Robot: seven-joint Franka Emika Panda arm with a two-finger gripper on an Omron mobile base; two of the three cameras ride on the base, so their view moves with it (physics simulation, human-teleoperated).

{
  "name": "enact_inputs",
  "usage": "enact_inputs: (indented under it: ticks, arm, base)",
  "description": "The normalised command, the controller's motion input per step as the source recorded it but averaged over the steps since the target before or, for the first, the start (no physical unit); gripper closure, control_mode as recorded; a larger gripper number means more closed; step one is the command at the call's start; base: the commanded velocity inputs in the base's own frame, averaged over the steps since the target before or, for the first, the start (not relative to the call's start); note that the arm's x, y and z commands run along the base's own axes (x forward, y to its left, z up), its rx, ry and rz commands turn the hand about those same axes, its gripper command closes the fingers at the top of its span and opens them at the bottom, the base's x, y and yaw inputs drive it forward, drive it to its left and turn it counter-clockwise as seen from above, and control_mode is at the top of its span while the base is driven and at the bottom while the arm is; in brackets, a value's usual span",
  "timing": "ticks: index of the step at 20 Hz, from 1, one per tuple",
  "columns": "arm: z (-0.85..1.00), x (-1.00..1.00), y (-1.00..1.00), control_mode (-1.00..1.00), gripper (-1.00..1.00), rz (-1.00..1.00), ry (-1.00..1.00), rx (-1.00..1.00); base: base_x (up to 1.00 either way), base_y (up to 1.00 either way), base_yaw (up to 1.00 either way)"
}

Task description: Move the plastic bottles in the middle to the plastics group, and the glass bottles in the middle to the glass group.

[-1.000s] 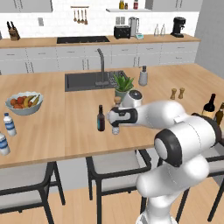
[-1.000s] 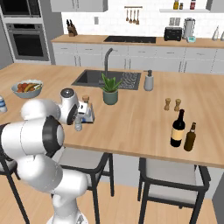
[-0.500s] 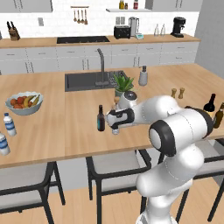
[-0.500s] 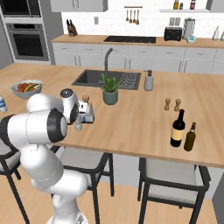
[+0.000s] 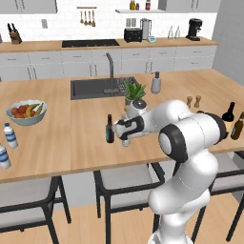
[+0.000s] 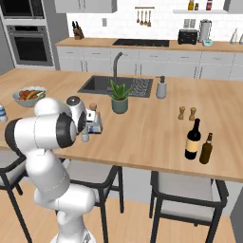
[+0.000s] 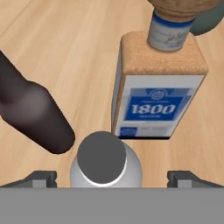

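A small clear plastic bottle [image 7: 102, 158] with a grey-white cap stands upright on the wooden island counter [image 5: 57, 143], directly under my hand. My gripper [image 7: 113, 177] is open, one fingertip on each side of the bottle and neither touching it. Just left of it stands the small, nearly black glass bottle [image 7: 35, 113] [image 5: 110, 129]. My gripper [image 5: 125, 137] hovers right beside that dark bottle. Two water bottles with blue labels [image 5: 10, 135] stand at the counter's far left. At the far right are the tall wine bottle [image 6: 192, 139] and the brown bottle [image 6: 206, 149].
A square clear bottle with a blue "1800" label and a cork stopper [image 7: 159, 96] [image 6: 94, 121] stands close behind the plastic bottle. A potted plant [image 5: 135, 93], soap dispenser [image 5: 156, 83], shakers [image 5: 193, 101], sink [image 5: 93, 88] and fruit bowl [image 5: 26, 112] sit farther back.
The hand has crept slightly left over the clear bottle while the elbow swung up and in. The jaws stayed open; no bottle has moved.
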Motion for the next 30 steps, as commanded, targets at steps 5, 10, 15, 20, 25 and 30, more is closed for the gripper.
enact_inputs:
  ticks: [5, 10, 15, 20, 25, 30]
  arm:
    - [-0.17, 0.03, 0.00, -1.00, -1.00, 0.00, 0.00, 0.00]
    - [-0.14, 0.00, 0.00, -1.00, 1.00, 0.00, -0.02, 0.00]
    - [-0.04, 0.00, 0.00, -1.00, 1.00, 0.00, -0.09, 0.00]
    - [0.10, -0.37, 0.01, -1.00, 1.00, 0.08, -0.02, 0.05]
    - [0.28, -0.57, 0.22, -1.00, 1.00, 0.19, 0.12, 0.15]
    - [0.32, -0.50, 0.42, -1.00, 1.00, 0.25, 0.14, 0.09]
  base:
    - [0.00, 0.00, 0.00]
    - [0.00, 0.00, 0.00]
    - [0.00, 0.00, 0.00]
    - [0.00, 0.00, 0.00]
    - [0.00, 0.00, 0.00]
    - [0.00, 0.00, 0.00]
